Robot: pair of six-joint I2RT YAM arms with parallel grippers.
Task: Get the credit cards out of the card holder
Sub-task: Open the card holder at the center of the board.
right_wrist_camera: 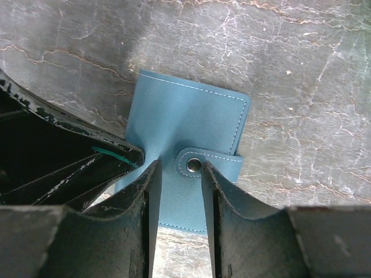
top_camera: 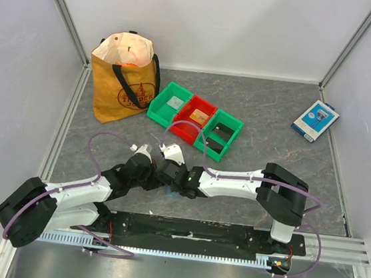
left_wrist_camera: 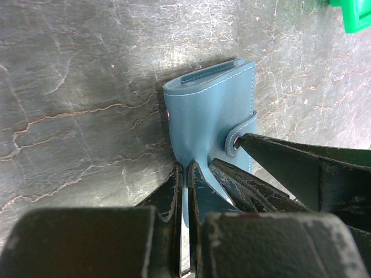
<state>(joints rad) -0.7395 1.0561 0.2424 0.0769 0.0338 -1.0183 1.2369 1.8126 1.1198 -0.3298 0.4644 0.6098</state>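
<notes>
Card holder [left_wrist_camera: 208, 110] closed, fastened, on bench [right_wrist_camera: 301, 69]; left claw [left_wrist_camera: 185, 171] clenched on the edge nearest it. Right claw [right_wrist_camera: 181, 168] parted, straddling snap tab [right_wrist_camera: 208, 163], nothing gripped. Pinch tab only, peel up away from left claw, hold left firm.

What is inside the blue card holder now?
Nothing inside shows. The card holder is folded shut, its snap tab fastened, so the covers hide any cards. The left claw pinches one edge; the right claw, open, straddles the snap.
</notes>
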